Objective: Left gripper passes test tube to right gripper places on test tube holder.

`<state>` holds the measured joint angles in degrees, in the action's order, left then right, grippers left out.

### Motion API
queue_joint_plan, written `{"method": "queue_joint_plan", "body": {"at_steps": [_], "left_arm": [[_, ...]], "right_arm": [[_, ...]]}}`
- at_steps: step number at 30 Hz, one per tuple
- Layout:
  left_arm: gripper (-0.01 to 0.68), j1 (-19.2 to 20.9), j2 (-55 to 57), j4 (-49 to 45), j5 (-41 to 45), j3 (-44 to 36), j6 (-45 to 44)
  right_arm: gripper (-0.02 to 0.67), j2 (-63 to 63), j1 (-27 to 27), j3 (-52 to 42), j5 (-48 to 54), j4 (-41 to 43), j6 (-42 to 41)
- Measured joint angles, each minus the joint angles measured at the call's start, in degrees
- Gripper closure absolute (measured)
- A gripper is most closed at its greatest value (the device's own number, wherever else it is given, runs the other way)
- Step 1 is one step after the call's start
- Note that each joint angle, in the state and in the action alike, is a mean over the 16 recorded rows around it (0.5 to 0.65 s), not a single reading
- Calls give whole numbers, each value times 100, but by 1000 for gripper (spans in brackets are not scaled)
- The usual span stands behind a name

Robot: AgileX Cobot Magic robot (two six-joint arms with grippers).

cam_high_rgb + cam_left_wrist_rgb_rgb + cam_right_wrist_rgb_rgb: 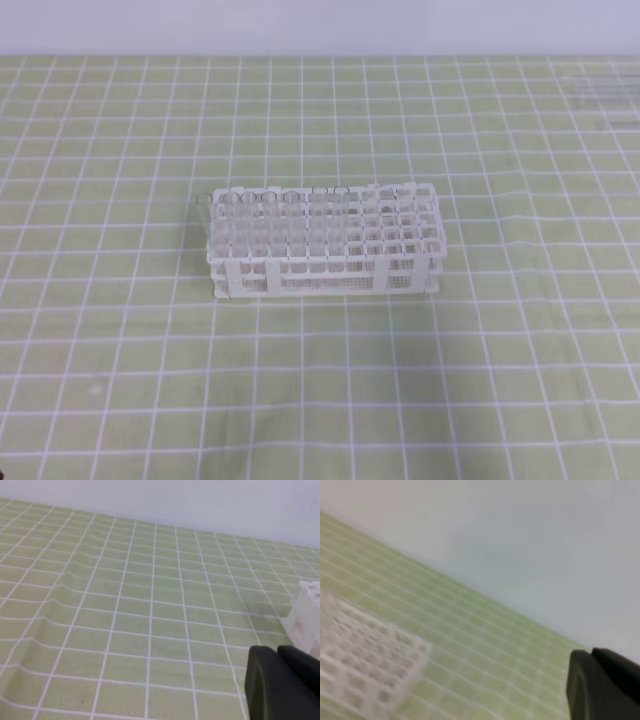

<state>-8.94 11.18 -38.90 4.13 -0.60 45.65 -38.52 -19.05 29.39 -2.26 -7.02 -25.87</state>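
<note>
The white test tube holder [325,243] stands mid-table on the green checked cloth. Several clear test tubes [262,203] stand in its left holes, hard to tell apart. Neither gripper appears in the exterior high view, and neither holds a tube. In the left wrist view my left gripper [276,651] shows at the lower right, its black fingers pressed together, with a corner of the holder [307,611] just beyond it. In the blurred right wrist view my right gripper [591,653] is likewise shut, and the holder [365,665] lies close by at lower left.
The green cloth [125,630] has raised wrinkles [45,610] on its left side in the left wrist view. A faint clear object [600,95] lies at the back right of the table. A pale wall [320,25] runs along the far edge.
</note>
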Motion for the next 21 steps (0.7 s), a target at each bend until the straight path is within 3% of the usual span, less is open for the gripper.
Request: {"method": "queue_joint_plan", "body": {"at_steps": [11, 21], "left_arm": [[672, 0, 0, 0, 45, 4, 0], [672, 0, -6, -1, 49, 11, 0]], "right_arm": [[650, 2336, 1789, -1376, 1143, -4, 162], [651, 3324, 2299, -2547, 1214, -172, 499]]}}
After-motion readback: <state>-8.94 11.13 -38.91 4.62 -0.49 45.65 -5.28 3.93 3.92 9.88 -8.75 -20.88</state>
